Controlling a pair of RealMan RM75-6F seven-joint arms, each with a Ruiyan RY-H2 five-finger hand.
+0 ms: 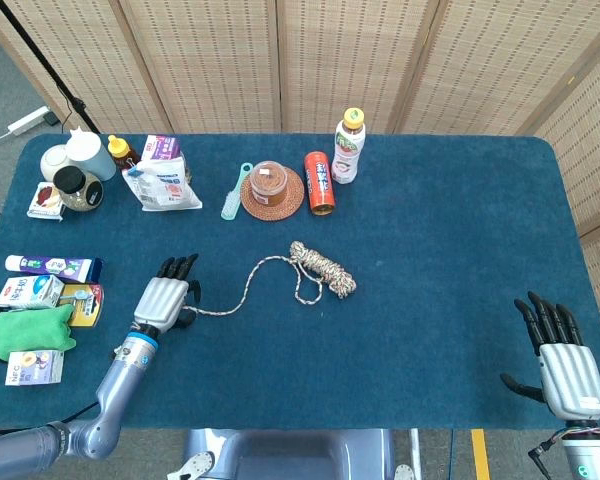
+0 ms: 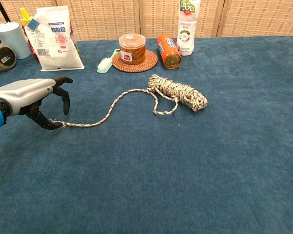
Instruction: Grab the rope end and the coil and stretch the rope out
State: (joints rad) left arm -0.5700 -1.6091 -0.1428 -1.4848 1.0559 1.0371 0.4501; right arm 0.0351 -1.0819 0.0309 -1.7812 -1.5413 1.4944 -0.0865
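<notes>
Left robot hand [image 2: 31,97] at 9 o'clock on worktop [image 2: 195,161], fingers curled down over rope end [image 2: 58,124], thumb touching it; pinched yet or not, cannot tell. Right robot hand [image 1: 565,370] at 4 o'clock edge, fingers spread, holding nothing, far from rope.

Rope [image 2: 112,105] looks soft, light, floppy; will bend and slide. Pinch tip tight. Coil [image 2: 180,92] near middle: bundle may come loose, so wrap fingers round whole bundle.

Brush [image 2: 105,63], jar [image 2: 132,48], can [image 2: 169,51], bottle [image 2: 187,24] at 12 o'clock, near coil. Bag [image 2: 56,39] at 11.

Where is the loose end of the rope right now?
The rope end lies at the left hand, left of the coil.
</notes>
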